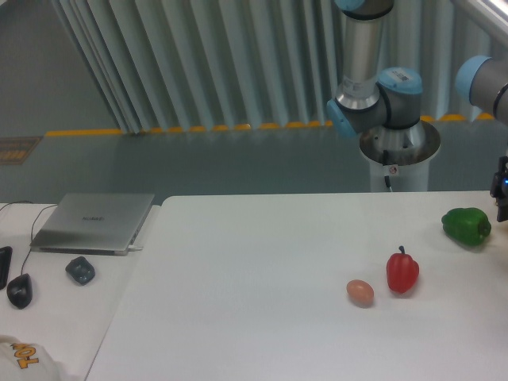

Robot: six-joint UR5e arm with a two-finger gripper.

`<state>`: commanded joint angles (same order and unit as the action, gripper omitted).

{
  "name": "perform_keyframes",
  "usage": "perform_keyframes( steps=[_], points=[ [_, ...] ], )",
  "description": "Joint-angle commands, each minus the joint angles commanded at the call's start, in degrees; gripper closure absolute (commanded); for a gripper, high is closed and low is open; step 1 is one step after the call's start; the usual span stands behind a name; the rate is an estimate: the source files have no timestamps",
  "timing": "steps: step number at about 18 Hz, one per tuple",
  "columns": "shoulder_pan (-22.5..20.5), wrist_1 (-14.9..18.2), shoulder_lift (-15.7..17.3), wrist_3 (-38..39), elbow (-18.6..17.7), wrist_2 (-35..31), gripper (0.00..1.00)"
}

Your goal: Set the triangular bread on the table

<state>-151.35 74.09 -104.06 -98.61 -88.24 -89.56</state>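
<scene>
Bread: not in view anywhere in frame, so its place can't be given; it is not on the desk [254, 325] in the part that shows. If it is carried, it sits past the right edge with the jaws. Only a dark sliver of the tool head [502, 190] shows at that edge, fingers cut off, so I can't tell whether the jaws are released, clenched or grasping. The arm [373, 87] rises from its base behind the desk's far edge, with a second link [484, 79] running off frame to the right. Nearest the jaws is the green pepper [467, 225], just beside the tool head and slightly lower in frame. The red pepper [402, 271] is further out from the jaws, toward frame left and nearer the camera. The egg [359, 292] is just beyond it on the side away from the jaws, near it but apart. Far from the jaws, on the side desk [71, 333], are a laptop [94, 223], a mouse [20, 290] and a small dark lump [80, 271]. Step judged: bread not yet set down. To do it well, bring the jaws in over the bare white stretch past the egg, well apart from both peppers. Come down until the flat underside meets the surface, then release and lift straight up. Risk: sweeping low past the green pepper and knocking it.
</scene>
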Motion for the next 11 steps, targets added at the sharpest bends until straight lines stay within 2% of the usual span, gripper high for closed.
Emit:
perform_keyframes(
  steps=[2,6,8,11],
  points=[
    [0.0,0.0,0.0,0.0,-0.09,0.0,0.0],
    [0.7,-0.09,0.79,0.0,-2.81,0.17,0.0],
    [1.05,-0.09,1.93,0.17,-2.99,0.09,0.0],
    [1.06,-0.44,1.93,0.97,-3.43,-0.26,0.0]
  ],
)
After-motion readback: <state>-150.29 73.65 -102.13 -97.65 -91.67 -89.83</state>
